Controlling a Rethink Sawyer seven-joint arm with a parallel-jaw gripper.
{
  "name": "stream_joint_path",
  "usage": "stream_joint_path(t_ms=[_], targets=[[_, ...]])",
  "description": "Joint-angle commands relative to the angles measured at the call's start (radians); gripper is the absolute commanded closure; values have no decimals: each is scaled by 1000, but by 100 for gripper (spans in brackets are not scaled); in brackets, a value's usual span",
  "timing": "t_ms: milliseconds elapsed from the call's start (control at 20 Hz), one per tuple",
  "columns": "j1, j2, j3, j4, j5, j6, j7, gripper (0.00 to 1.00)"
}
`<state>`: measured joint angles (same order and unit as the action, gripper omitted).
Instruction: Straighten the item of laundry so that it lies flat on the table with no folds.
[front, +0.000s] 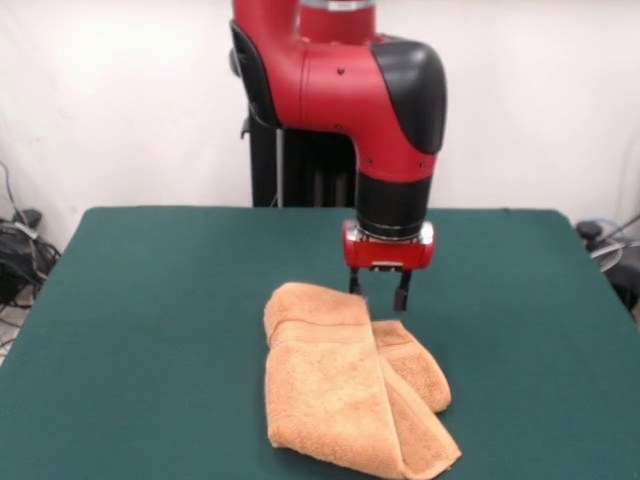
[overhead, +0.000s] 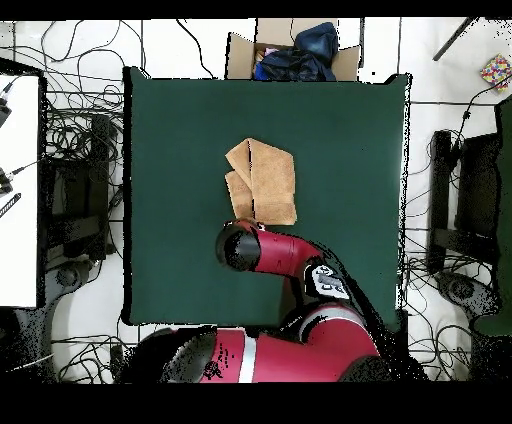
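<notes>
One orange-tan towel (front: 345, 385) lies folded on the green table (front: 150, 330), and we see it in both views. In the front view it sits toward the near edge, a little right of the middle. A broad upper layer runs from the rounded fold at the far left down to the near right corner, and a narrower flap pokes out from beneath it on the right. A woven band crosses the upper layer near its far end. From overhead we see the towel (overhead: 264, 181) as a rough rectangle slightly above the table's (overhead: 170, 130) middle, with angled flaps along its left side.

We see the red and black arm coming down from above in the front view, its end effector (front: 376, 290) poised just behind the towel's far edge. The two dark fingers (front: 402, 291) point downward with a modest gap between them and nothing held; whether the tips touch the cloth we cannot tell. Overhead, the arm's round black end covers the end effector, right beside the towel's lower left corner.
</notes>
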<state>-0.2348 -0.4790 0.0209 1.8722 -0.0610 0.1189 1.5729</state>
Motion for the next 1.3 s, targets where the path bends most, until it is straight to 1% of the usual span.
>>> stream_joint_path(t_ms=[50,250,850,1300], targets=[[-3,-30,56,-156,14,135,76,0],[-19,-41,71,-160,7,155,68,0],[-68,-17,98,-191,-26,150,44,0],[-94,-50,92,-197,-44,169,23,0]])
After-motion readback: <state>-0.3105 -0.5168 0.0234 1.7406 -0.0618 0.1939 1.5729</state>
